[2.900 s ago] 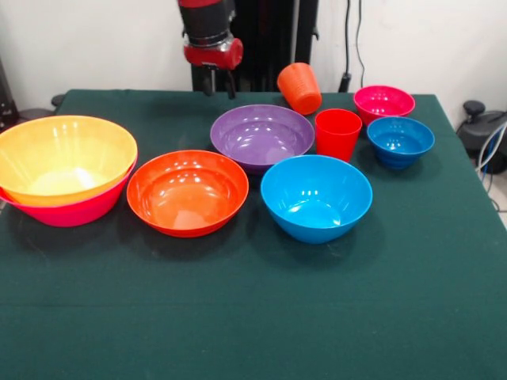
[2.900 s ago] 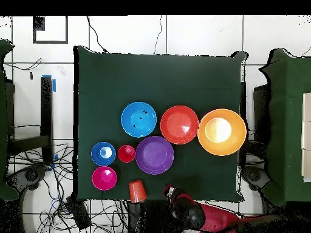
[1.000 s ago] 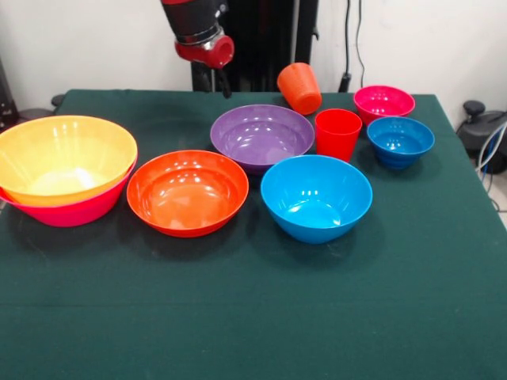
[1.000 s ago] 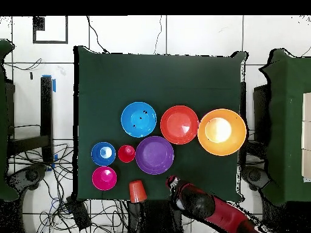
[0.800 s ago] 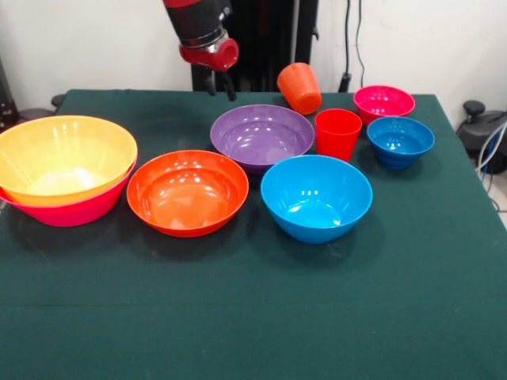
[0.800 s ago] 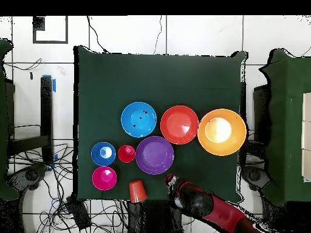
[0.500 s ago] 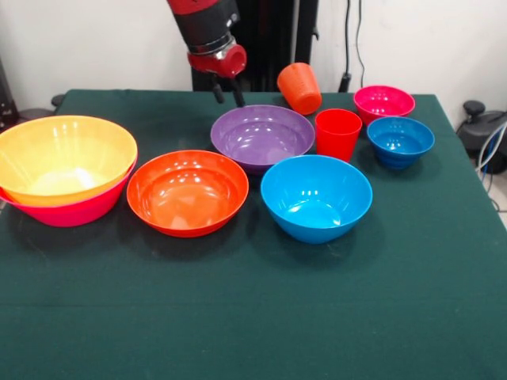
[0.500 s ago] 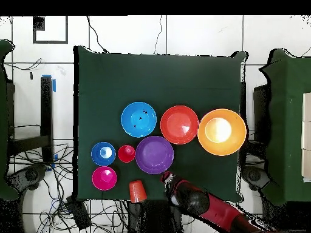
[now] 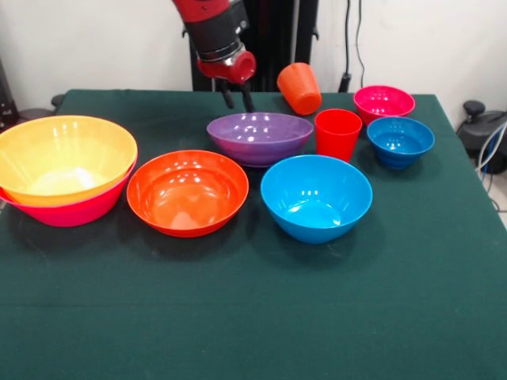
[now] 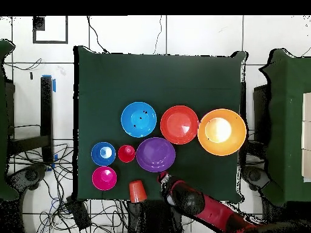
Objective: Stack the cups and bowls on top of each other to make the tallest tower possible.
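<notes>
My gripper (image 9: 238,101) hangs open at the far rim of the purple bowl (image 9: 260,136), one finger (image 9: 247,100) just above the rim. That bowl looks tipped, its mouth showing flatter. Overhead, the gripper (image 10: 163,178) sits at the purple bowl's (image 10: 155,154) edge nearest the robot. The big yellow-orange bowl (image 9: 63,158) is nested in the big pink bowl (image 9: 71,210) at the left. A red-orange bowl (image 9: 188,192) and a medium blue bowl (image 9: 316,198) stand in front. The red cup (image 9: 337,133) stands upright; the orange cup (image 9: 299,87) lies tipped at the far edge.
A small magenta bowl (image 9: 383,103) and a small blue bowl (image 9: 400,141) stand at the right, beside the red cup. The green cloth (image 9: 253,317) covers the table. Cables and a chair lie off the table's sides in the overhead view.
The arm has swung toward the purple bowl's far rim. The purple bowl has tipped and shifted slightly; every other piece stays put.
</notes>
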Action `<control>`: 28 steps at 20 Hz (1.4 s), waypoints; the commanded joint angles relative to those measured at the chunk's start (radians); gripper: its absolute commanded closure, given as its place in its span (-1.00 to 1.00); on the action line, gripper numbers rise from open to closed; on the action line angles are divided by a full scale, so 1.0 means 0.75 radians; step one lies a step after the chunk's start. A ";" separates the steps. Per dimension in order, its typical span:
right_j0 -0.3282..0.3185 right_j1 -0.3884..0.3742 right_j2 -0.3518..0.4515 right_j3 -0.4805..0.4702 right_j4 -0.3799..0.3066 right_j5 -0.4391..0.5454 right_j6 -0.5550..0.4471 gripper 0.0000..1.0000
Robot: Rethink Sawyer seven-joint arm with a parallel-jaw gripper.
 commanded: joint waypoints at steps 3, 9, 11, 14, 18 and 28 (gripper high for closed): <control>0.061 0.152 0.115 -0.239 0.049 -0.164 0.222 -1.00; 0.084 0.035 0.083 -0.154 0.071 -0.111 0.228 -1.00; 0.098 -0.069 0.063 -0.087 0.097 -0.043 0.235 -1.00; 0.107 -0.158 0.058 -0.043 0.123 0.049 0.229 -1.00; 0.119 -0.216 0.047 -0.023 0.146 0.131 0.216 -1.00; 0.119 -0.450 0.035 0.048 0.194 0.353 0.170 -1.00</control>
